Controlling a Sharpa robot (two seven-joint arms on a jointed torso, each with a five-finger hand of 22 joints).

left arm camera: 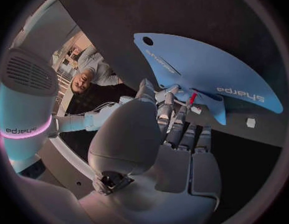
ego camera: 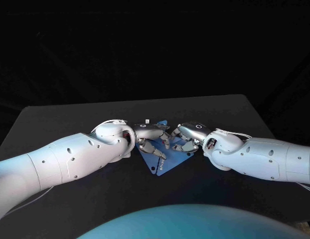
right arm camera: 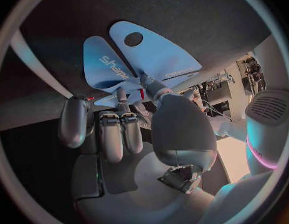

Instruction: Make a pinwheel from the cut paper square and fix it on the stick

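The black table (ego camera: 69, 119) spreads out on every side beneath the paper square (ego camera: 161, 160), which lies flat in part, with some flaps lifted and curled in toward its own middle. The left arm (ego camera: 62, 159) and the right arm (ego camera: 277, 159) reach in from opposite sides of the paper and meet above it.

The paper is blue and printed, cut into pointed flaps with a punched hole near a flap's tip.

The left hand (ego camera: 149, 135) sits over the paper's left half with its fingers (left arm camera: 176, 127) curled in toward the centre. Their tips come up to a small red-tipped pin (left arm camera: 193, 98) at the paper's middle, but I cannot tell whether they pinch it or only touch it. The right hand (ego camera: 189, 135) sits over the paper's right half. Its thumb (right arm camera: 149, 84) and fingers close together where the flaps bunch at the centre, and I read that as a pinch on the gathered paper.

A small white piece (left arm camera: 250, 122) lies just beside the paper's edge, apart from it.

As a judgement, the sheet looks light, thin and springy. A bent flap will likely flick back once released, and a hard squeeze would crease it. The best hold seems to be near each flap's tip, by the hole, with the centre kept pinned down. The pin looks small and easily dropped.
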